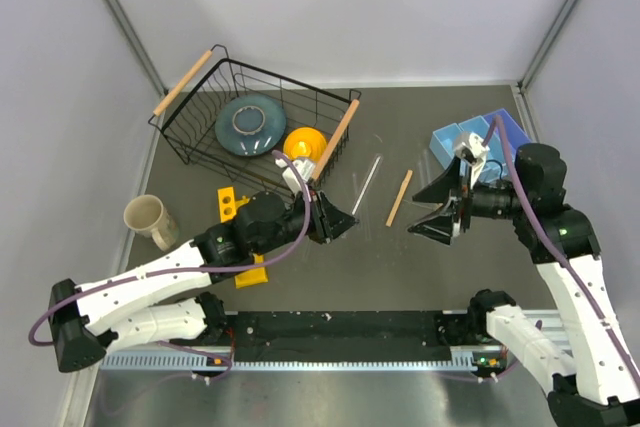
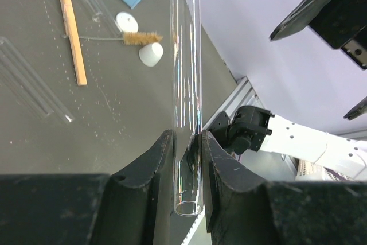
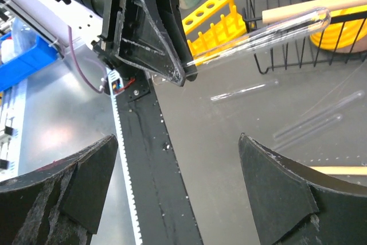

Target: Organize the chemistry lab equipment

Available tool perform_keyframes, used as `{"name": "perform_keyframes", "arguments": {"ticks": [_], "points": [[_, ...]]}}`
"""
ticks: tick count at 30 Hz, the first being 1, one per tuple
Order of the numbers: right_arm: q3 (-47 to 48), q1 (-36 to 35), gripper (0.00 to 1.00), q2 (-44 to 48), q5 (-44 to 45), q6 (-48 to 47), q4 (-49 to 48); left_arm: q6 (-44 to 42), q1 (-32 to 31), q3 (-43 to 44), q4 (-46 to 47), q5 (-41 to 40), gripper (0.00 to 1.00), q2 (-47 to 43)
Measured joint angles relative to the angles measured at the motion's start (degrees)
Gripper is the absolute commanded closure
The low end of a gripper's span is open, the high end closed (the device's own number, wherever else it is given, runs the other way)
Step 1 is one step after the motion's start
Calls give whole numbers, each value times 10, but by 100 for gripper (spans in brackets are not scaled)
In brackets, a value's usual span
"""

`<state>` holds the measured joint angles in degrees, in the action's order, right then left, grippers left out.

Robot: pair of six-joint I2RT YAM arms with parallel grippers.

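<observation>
**Left:** a cream mug (image 1: 150,219) stands near the left edge of the table (image 1: 400,277). Behind it, a black wire basket (image 1: 200,137) holds a blue-grey plate (image 1: 250,125) and a yellow dome (image 1: 305,144). A yellow tube rack (image 1: 240,237) lies in front of the basket, partly under the left arm.

**Centre:** the left gripper (image 1: 342,220) is closed narrowly on a held glass tube (image 2: 186,73), gripped near its open end. To its right a loose glass tube (image 1: 367,182) lies flat on the table. The wooden stick (image 1: 399,197) lies near it, not touching.

**Right:** the right gripper (image 1: 415,215) sits just right of the stick, its jaws spread wide and holding nothing. Beyond the stick, by the blue bin (image 1: 480,137), lies the small brown brush (image 2: 140,38). Two white round pieces (image 2: 151,54) lie just beside its bristles.
</observation>
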<state>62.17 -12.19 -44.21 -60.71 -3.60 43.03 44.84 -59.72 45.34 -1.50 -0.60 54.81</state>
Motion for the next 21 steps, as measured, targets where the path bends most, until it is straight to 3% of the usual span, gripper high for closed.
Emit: {"name": "perform_keyframes", "arguments": {"ticks": [9, 17, 21], "points": [[-63, 4, 13, 3, -6, 179, -136, -14, 0, -12, 54, -26, 98, -14], [-199, 3, 15, -3, 25, 424, -377, -20, 0, -12, 93, -45, 98, -5], [-215, -29, 15, -33, 67, 502, -463, -17, 0, -12, 110, -46, 98, 18]]}}
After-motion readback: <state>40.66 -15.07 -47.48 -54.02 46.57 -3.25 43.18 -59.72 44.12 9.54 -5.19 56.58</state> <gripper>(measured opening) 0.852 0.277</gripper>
